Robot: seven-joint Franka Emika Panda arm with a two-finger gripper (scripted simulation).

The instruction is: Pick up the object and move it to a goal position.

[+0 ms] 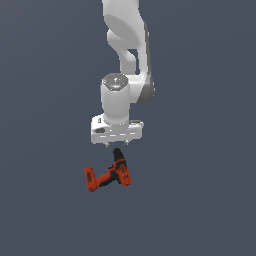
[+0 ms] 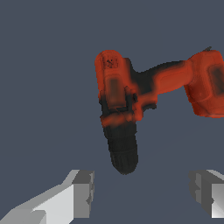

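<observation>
The object, a small red-orange power drill (image 1: 107, 176) with a black chuck, lies on its side on the flat grey surface. Its blocky battery base points toward the exterior view's left. My gripper (image 1: 117, 144) hangs a short way above the chuck end, apart from the drill. In the wrist view the drill (image 2: 127, 98) fills the middle, its black chuck pointing toward the gap between my two fingertips (image 2: 83, 192). The gripper (image 2: 142, 192) is open and holds nothing.
The white arm (image 1: 125, 60) rises above the gripper. A plain dark grey surface (image 1: 200, 200) spreads all around the drill, with no other objects in view.
</observation>
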